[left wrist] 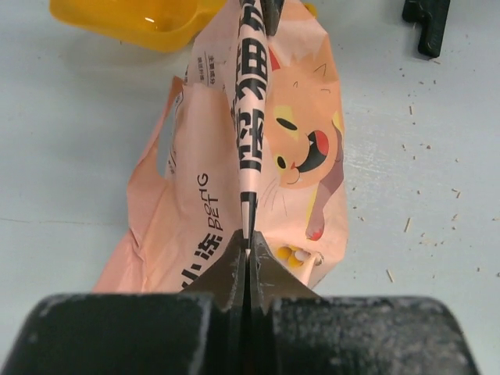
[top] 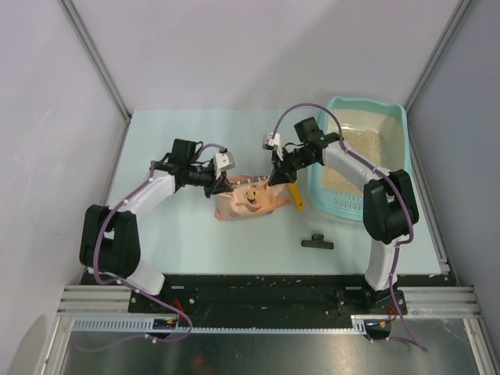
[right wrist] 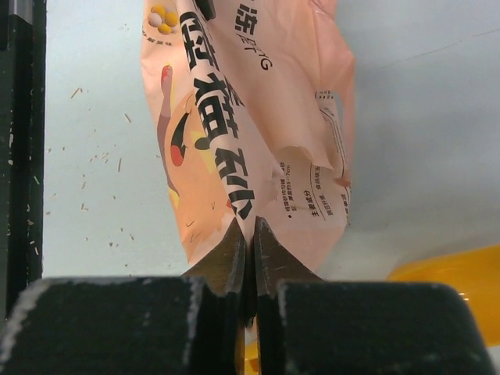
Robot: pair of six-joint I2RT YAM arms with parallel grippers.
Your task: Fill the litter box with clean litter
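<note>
1. Litter box (top: 394, 125): far-R side of the table (top: 180, 242), long axis running away from the arms, slotted grille at the near end.
2. Clean litter (top: 361, 160): pale beige granules spread over the box floor. R arm crosses above the box's L part, so some of it is hidden.
3. Pink-orange bag (top: 250, 199): cat print w/ black lettering, mid-table, just L of the box and not in it. Top edge is drawn into a thin upright ridge between both claws, and the body sags below.
4. L gripper (left wrist: 248, 251): jaws pressed together, clamped on the bag ridge's L end.
5. R gripper (right wrist: 250, 234): jaws together, pinching the ridge's opposite end. It faces the L one.
6. Yellow scoop (top: 294, 195): on the table btwn bag and box, touching the bag's R edge.
7. Black clip (top: 317, 243): alone on the table, nearer the arm bases, apart from the bag.
8. Small specks are scattered on the table around the bag.
</note>
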